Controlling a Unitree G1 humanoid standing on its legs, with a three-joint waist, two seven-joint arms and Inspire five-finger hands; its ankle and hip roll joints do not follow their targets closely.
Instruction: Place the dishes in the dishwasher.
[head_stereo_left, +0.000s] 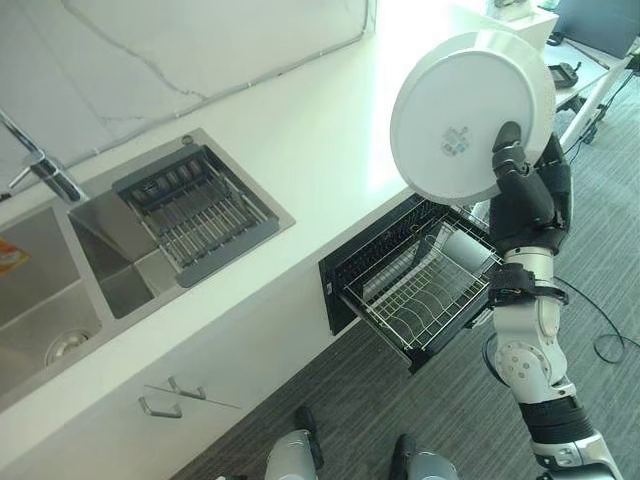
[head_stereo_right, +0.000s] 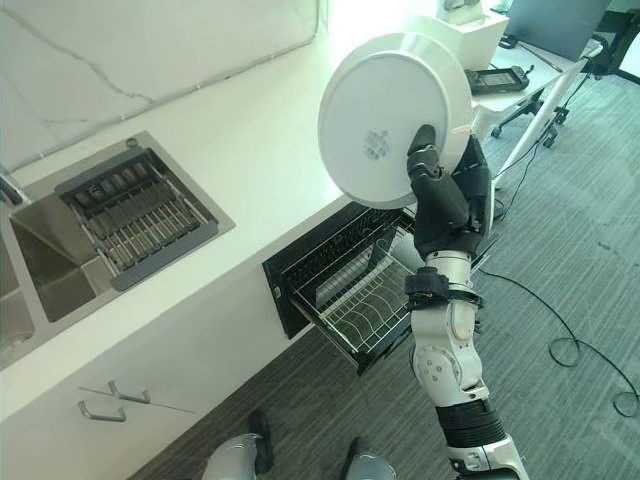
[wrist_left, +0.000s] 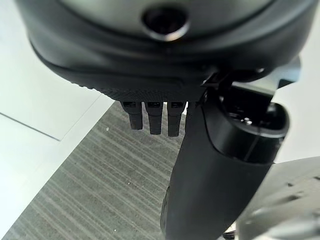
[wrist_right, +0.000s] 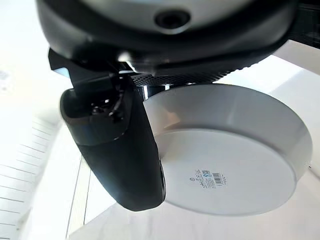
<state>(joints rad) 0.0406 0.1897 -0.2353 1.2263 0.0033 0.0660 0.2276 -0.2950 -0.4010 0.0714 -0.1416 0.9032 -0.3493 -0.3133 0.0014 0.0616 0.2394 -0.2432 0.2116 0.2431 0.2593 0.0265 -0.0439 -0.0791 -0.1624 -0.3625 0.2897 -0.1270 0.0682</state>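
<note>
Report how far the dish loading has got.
Done: the dishwasher rack is pulled out, with what looks like a cup in its far corner. In hand: the right hand grips a white bowl, raised above the rack. Left: lowering it in.

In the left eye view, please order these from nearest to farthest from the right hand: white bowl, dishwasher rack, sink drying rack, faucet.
1. white bowl, held in the right hand.
2. dishwasher rack, pulled out just below the hand.
3. sink drying rack, on the counter's left.
4. faucet, at the far left.

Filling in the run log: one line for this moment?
right hand: holds white bowl | bowl: raised above open dishwasher rack | left hand: idle
</note>
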